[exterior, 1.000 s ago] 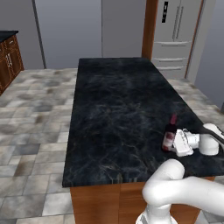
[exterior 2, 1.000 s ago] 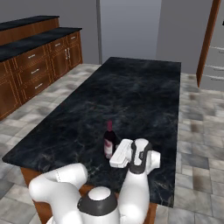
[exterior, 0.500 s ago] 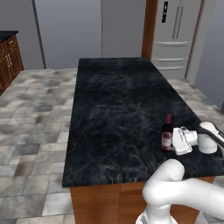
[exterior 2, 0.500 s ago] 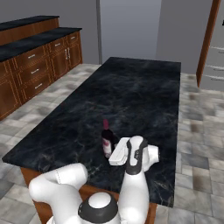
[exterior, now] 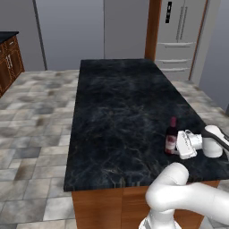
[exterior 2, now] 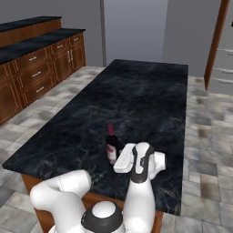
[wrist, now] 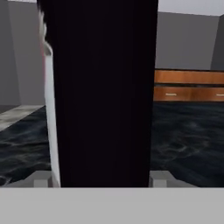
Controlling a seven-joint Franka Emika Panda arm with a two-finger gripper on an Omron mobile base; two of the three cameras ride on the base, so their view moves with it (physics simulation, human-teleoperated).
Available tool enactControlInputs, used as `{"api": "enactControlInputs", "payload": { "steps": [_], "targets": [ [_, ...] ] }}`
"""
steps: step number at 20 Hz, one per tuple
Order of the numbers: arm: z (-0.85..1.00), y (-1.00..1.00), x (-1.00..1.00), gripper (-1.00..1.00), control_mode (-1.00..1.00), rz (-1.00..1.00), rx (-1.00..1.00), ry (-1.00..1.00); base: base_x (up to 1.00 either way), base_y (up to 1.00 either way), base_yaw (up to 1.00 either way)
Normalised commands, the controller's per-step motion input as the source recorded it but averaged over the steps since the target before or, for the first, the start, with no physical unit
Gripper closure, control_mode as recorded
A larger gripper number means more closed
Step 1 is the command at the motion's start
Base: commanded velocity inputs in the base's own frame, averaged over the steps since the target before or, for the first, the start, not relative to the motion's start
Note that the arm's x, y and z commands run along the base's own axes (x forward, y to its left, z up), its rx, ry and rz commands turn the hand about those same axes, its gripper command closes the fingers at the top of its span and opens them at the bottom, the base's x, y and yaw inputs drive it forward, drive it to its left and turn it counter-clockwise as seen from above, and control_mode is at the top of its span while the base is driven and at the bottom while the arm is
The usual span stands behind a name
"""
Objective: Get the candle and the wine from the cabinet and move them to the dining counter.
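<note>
Wine (exterior: 171, 135) upright on bench (exterior: 120, 103) near 5 o'clock corner, within arm's reach; end effector (exterior: 178, 144) clasping bottle body, steadying before release.

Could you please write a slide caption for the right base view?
Wine upright on the dining counter, tool at its side.

Folded low over the near right corner of the dining counter (exterior: 120, 107), forearm level, hand pointing sideways. Gripper (exterior: 175, 144) at the wine (exterior: 170, 136), jaws spread wide on either side of the bottle's body, fingertips (wrist: 159, 178) just flanking the dark glass
</note>
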Motion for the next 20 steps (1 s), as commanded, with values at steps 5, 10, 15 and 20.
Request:
{"api": "enactControlInputs", "payload": {
  "steps": [5, 10, 15, 20],
  "targets": [
    [-0.15, -0.17, 0.0, -1.0, -1.0, 0.0, 0.0, -0.04, 0.0, 0.0, 0.0],
    [-0.07, -0.18, 0.0, -1.0, -1.0, 0.0, 0.0, -0.05, 0.0, 0.0, 0.0],
    [-0.02, -0.16, -0.01, -1.0, -1.0, 0.0, 0.0, -0.09, 0.0, 0.0, 0.0],
    [0.0, -0.31, 0.0, -1.0, -1.0, 0.0, 0.0, -0.05, 0.0, 0.0, 0.0]
  ]
}}
